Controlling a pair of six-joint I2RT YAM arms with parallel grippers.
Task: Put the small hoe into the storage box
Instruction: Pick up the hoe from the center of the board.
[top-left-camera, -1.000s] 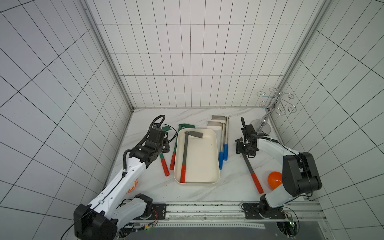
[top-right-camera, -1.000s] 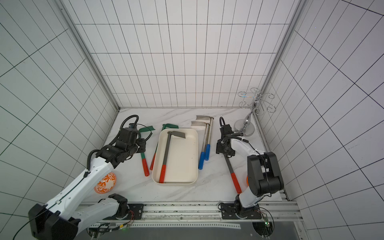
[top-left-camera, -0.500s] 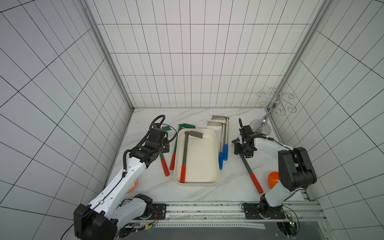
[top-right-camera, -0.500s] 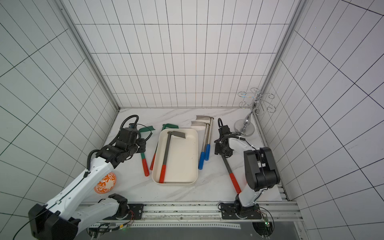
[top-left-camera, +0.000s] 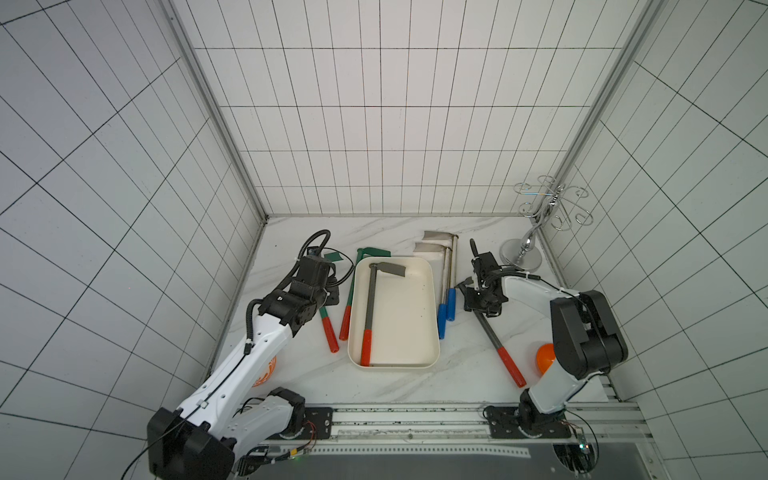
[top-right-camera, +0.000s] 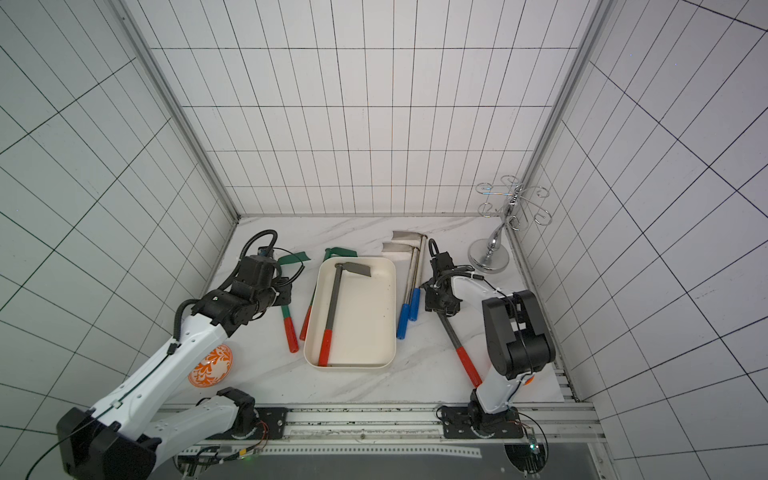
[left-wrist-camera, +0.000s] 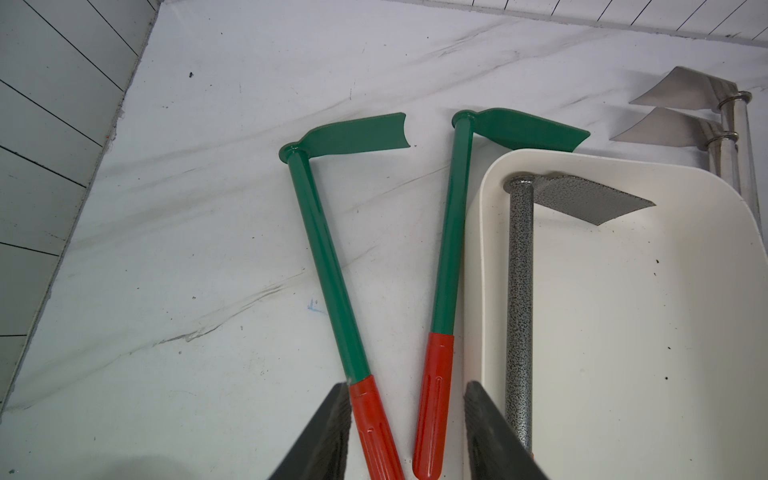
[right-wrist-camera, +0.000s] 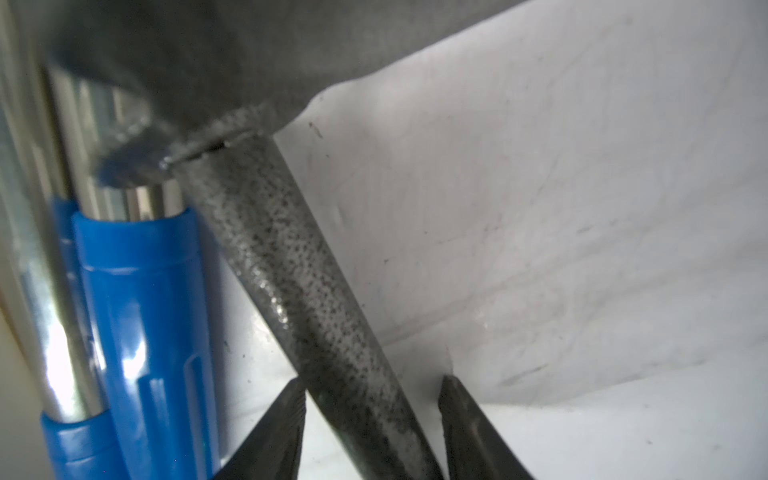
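Small hoe (top-left-camera: 494, 343) laid on desk (top-left-camera: 457, 374) outside storage box (top-left-camera: 403, 316); grey shaft straddled by right hand (right-wrist-camera: 372, 380), fingers (right-wrist-camera: 278, 432) not fully closed. Left hand (left-wrist-camera: 406, 384) half open, nothing held.

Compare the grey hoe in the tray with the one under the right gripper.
The tray hoe lies in the storage box along its wall; the other hoe lies slanted on the table. The tray hoe is free; the other hoe's shaft is between the right gripper's open jaws. Both: grey shafts, red grips.
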